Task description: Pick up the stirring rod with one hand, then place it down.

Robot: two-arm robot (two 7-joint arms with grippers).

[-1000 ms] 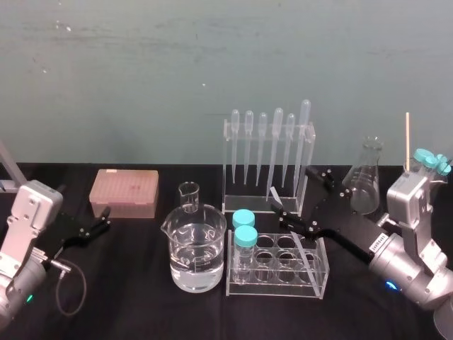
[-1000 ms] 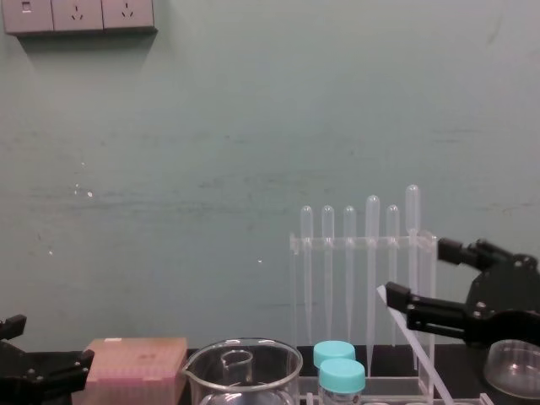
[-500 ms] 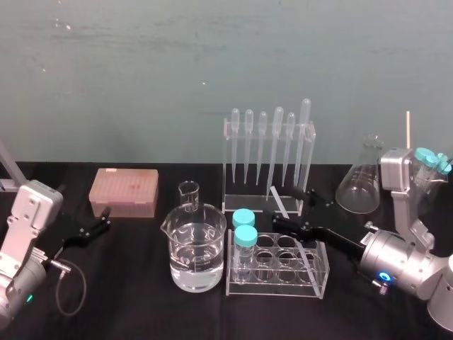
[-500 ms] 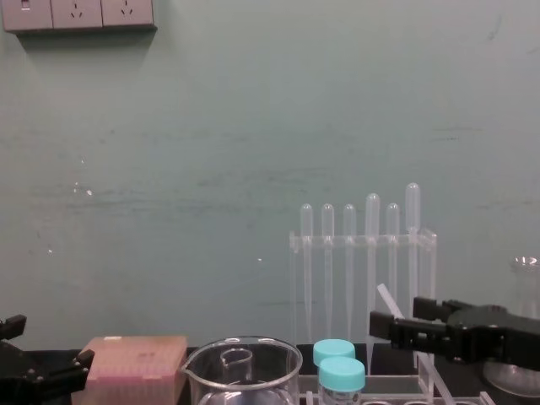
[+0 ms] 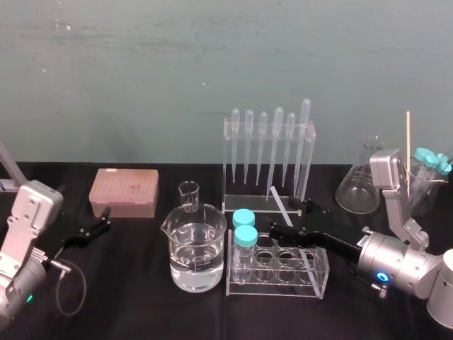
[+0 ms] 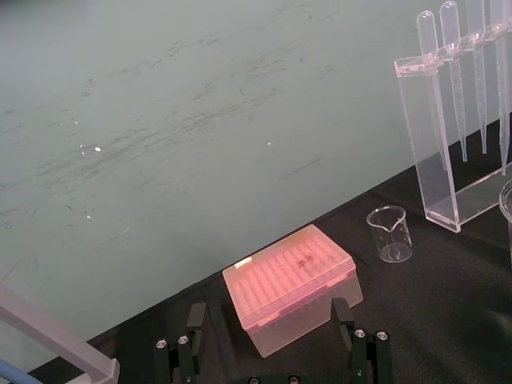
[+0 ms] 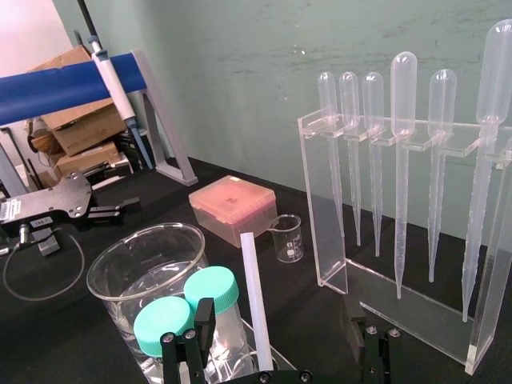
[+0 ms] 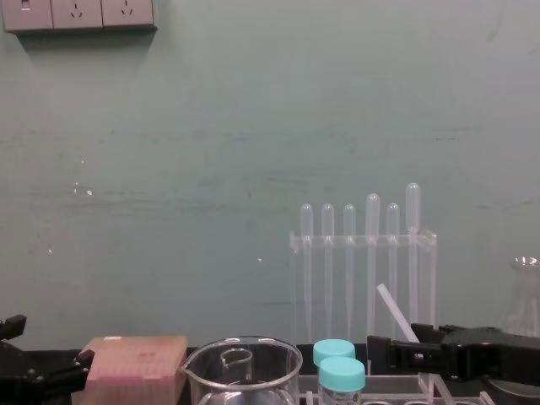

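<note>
Right gripper (image 5: pixel 294 218) low over tube rack's (image 5: pixel 322 282) back edge, jaws spread either side of the stirring rod (image 5: pixel 278 200), not pinching. Rod seems propped by the rack, leaning up toward the pipette stand (image 5: pixel 309 159) behind. Left gripper (image 5: pixel 102 219) parked far left of rack, spread. Versus 1 s ago: right gripper dropped and levelled, rod top unmoved

R gripper (image 5: pixel 294 218) boxed in; rack (image 5: pixel 277 289), pipette stand (image 5: pixel 228 166).
</note>
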